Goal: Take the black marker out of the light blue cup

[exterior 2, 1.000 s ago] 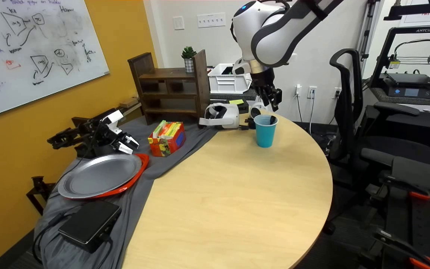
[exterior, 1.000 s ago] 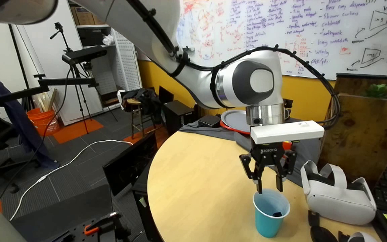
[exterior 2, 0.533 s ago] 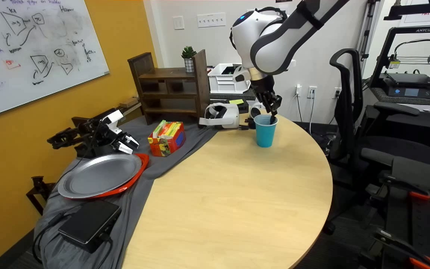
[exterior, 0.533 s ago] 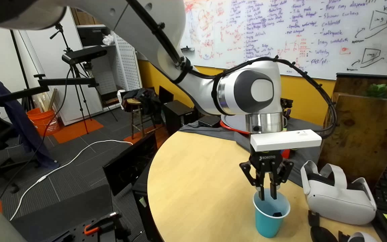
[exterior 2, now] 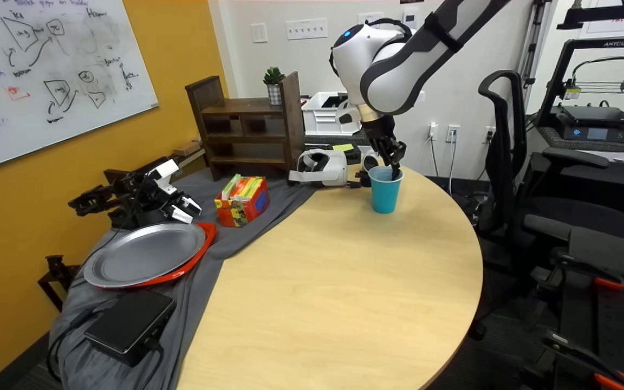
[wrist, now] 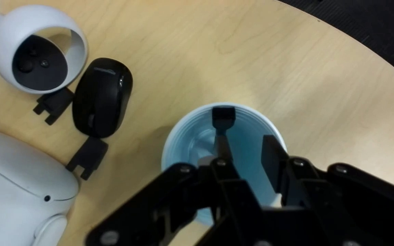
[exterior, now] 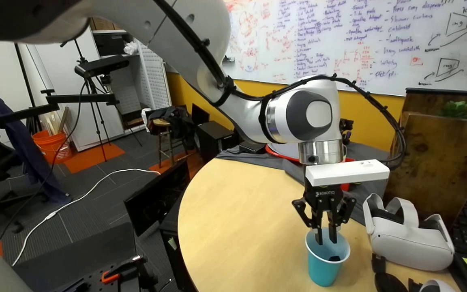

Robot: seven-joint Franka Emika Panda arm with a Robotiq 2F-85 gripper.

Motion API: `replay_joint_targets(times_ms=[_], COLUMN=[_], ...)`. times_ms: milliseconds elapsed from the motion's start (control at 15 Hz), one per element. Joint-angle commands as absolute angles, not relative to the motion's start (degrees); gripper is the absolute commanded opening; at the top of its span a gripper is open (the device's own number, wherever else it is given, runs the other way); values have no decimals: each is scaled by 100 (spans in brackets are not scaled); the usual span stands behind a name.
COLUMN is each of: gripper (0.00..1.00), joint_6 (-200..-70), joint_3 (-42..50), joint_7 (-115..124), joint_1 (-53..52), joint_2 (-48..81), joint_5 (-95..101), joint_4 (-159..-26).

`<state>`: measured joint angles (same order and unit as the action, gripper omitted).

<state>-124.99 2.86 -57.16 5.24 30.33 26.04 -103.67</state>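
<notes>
The light blue cup (exterior: 325, 271) stands upright on the table; it also shows in an exterior view (exterior 2: 384, 196) and the wrist view (wrist: 183, 143). The black marker (wrist: 223, 116) leans inside it, its dark end against the wall near the rim. That end also shows in an exterior view (exterior: 334, 258); its lower part is partly hidden by a finger in the wrist view. My gripper (exterior: 326, 239) points down with its fingertips at the cup's mouth. In the wrist view the fingers (wrist: 245, 147) are apart with nothing between them, and the marker's dark end lies beyond the left fingertip.
A white headset (exterior: 410, 239) stands beside the cup. A black mouse (wrist: 102, 97) and a white ring-shaped controller (wrist: 77, 51) lie near it. A wooden shelf (exterior 2: 289, 119), a red box (exterior 2: 242, 203) and a silver round tray (exterior 2: 144, 254) stand farther along. The table's rounded edge (wrist: 347, 36) is close by.
My gripper has come down from above the cup to its mouth, and its fingers have moved closer together. The cup and marker have not visibly moved.
</notes>
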Motion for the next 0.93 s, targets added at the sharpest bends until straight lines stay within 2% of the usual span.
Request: replay_joint_targets(times_ms=[0, 67, 133, 867], gripper=[41, 46, 42, 42], joint_6=[-12529, -12521, -12509, -12441], joint_3=[320, 319, 314, 308], joint_7=[-5668, -5663, -5674, -5703], joint_1=[481, 478, 476, 443], joint_2=[3257, 3295, 3344, 3687], joint_5=[2759, 2765, 2765, 2733], joint_4=[-10080, -10039, -9987, -9649])
